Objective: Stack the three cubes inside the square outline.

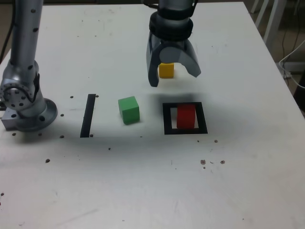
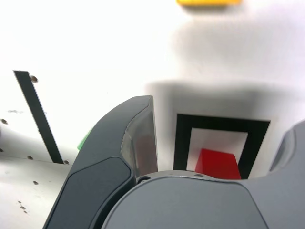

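The red cube (image 1: 186, 117) (image 2: 218, 163) sits alone inside the black square outline (image 1: 167, 118) (image 2: 182, 143). My gripper (image 1: 174, 78) (image 2: 224, 112) hangs above the table just behind the outline, jaws spread wide and nothing between them. The yellow cube (image 1: 166, 70) (image 2: 208, 2) rests on the table behind the gripper, seen through the gap between the fingers in the exterior view. The green cube (image 1: 128, 109) lies on the table to the exterior view's left of the outline; in the wrist view only a green sliver (image 2: 85, 140) shows past one finger.
A straight black tape strip (image 1: 88, 115) (image 2: 38, 117) lies to the exterior view's left of the green cube. The arm's base (image 1: 26, 105) stands at the exterior view's far left. Small dark specks dot the white table (image 1: 143, 181).
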{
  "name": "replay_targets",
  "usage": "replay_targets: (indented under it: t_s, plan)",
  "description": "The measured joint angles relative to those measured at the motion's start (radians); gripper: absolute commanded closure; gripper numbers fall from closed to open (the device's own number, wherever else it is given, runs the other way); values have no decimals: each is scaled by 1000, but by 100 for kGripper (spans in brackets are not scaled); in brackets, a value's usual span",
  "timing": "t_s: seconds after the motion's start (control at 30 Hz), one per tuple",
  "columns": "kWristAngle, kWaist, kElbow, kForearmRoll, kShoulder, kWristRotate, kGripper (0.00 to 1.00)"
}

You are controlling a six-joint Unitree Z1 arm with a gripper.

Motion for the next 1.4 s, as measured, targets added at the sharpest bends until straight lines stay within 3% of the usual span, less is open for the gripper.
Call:
replay_targets:
  t_s: [0.4,0.73,1.07,1.23,1.4]
  plan:
    - [12,110,-2,12,10,120,1]
    - [19,211,-42,12,75,277,3]
    - [10,255,-110,30,159,353,8]
    - [10,267,-140,42,189,363,16]
    - [14,268,-157,63,210,364,40]
